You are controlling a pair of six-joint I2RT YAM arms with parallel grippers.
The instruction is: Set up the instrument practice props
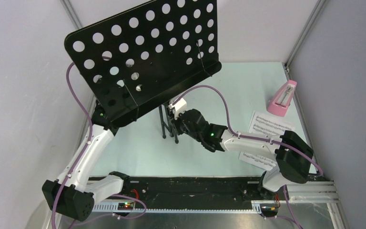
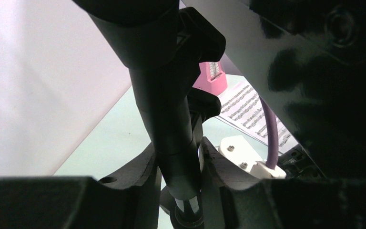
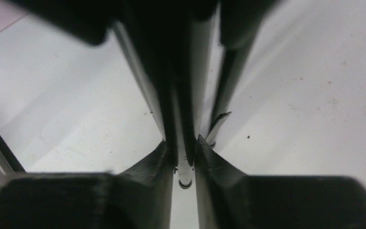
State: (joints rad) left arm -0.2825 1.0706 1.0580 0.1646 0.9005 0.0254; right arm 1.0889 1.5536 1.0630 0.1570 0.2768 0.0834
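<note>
A pale green tabletop (image 1: 248, 95) sits boxed in by plain white walls (image 1: 24, 95) with metal corner posts. The black music stand (image 1: 143, 52) rises at centre-left, its hole-punched desk tilted, the lower lip towards the right. The left fingers (image 2: 152, 164) are closed around the stand's round pole (image 2: 171, 124) under the desk, one finger pressed to each side of it. The right fingers (image 3: 162, 160) are nearly shut low down on the folded tripod legs (image 1: 169, 126), with a thin leg rod pinched between them well above the tabletop. Well to the right, the sheet-music pages (image 1: 267, 125) lie flat, partly under the right arm; their staves show, but nothing printed on them can be read. The pink metronome (image 1: 282, 99) stands upright just beyond the pages, near the right wall; its scale marks are too small to read.
</note>
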